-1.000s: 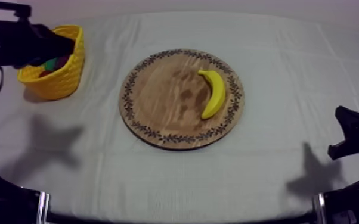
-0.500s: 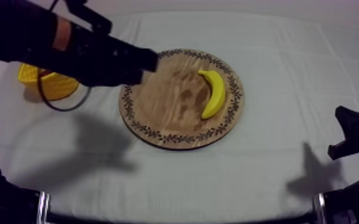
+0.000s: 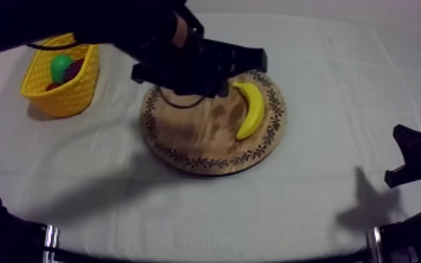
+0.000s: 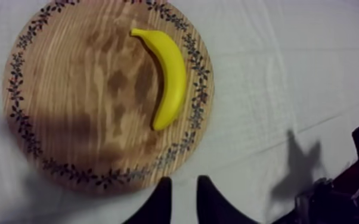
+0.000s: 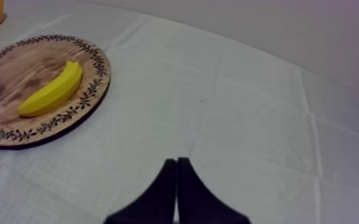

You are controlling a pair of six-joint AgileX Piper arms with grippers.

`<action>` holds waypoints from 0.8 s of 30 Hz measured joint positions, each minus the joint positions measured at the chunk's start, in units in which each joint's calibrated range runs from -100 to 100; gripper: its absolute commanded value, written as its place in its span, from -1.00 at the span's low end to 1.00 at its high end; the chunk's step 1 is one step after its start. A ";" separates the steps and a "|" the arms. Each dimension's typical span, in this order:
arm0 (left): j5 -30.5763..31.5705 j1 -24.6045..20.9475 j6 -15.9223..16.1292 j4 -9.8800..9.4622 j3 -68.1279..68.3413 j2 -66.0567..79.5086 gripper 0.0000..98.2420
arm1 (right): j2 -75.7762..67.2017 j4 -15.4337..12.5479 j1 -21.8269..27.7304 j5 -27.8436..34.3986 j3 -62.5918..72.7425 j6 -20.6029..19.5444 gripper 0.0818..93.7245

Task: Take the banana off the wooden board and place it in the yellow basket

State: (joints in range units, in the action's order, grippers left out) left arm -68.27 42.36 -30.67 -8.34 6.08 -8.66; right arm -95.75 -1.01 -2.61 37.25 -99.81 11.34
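Note:
The yellow banana (image 3: 250, 108) lies on the right half of the round wooden board (image 3: 185, 129), curving along its patterned rim. My left gripper (image 3: 254, 59) reaches in from the upper left and hovers over the board's far edge, just beyond the banana's tip. In the left wrist view its two black fingers (image 4: 183, 182) stand slightly apart, open and holding nothing, near the board (image 4: 80, 101), with the banana (image 4: 171, 77) farther off. My right gripper (image 3: 410, 157) rests at the table's right side; its fingers (image 5: 176, 162) lie together as a wedge, shut on nothing.
The yellow basket (image 3: 80, 91) stands at the far left and holds a green fruit (image 3: 61, 66) and darker fruit beside it. Bare cloth lies between basket and board. In the right wrist view the banana (image 5: 50, 90) rests on the board (image 5: 15, 68).
My left arm has swung from over the basket rightward across the table and now hangs over the board's far edge. The banana and the right arm have not moved.

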 measured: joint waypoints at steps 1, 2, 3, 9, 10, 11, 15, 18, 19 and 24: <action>-0.93 -0.10 0.16 0.15 -1.63 -1.11 -0.06 | 0.00 0.00 0.00 0.00 0.00 0.00 -0.99; -1.93 -0.16 0.42 0.30 -3.34 -2.17 0.05 | 0.00 0.00 0.00 0.00 0.00 0.00 -0.99; -2.52 -0.19 0.70 0.44 -5.04 -2.97 0.15 | 0.00 0.00 0.00 0.00 0.00 0.00 -0.99; -5.54 -0.80 3.24 1.92 -14.29 -9.01 0.45 | 0.00 0.00 0.00 0.00 0.00 0.00 -0.99; -5.80 -0.85 3.56 2.03 -15.77 -10.08 0.46 | 0.00 0.00 0.00 0.00 0.00 0.00 -0.99; -6.16 -0.96 3.89 2.18 -17.22 -11.21 0.47 | 0.00 0.00 0.00 0.00 0.00 0.00 -0.99; -6.39 -1.09 4.50 2.70 -22.32 -15.61 0.49 | 0.00 0.00 0.00 0.00 0.00 0.00 -0.99; -6.90 -1.33 4.78 3.21 -25.06 -19.06 0.48 | 0.00 0.00 0.00 0.00 0.00 0.00 -0.99; -6.92 -1.37 4.82 3.33 -25.72 -20.27 0.47 | 0.00 0.00 0.00 0.00 0.00 0.00 -0.99; -7.35 -1.81 5.18 4.29 -28.75 -26.02 0.45 | 0.00 0.00 0.00 0.08 0.00 0.00 -0.99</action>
State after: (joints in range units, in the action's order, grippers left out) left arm -75.63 40.55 -25.49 -4.05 -22.68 -34.68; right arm -95.75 -1.01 -2.61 37.33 -99.81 11.34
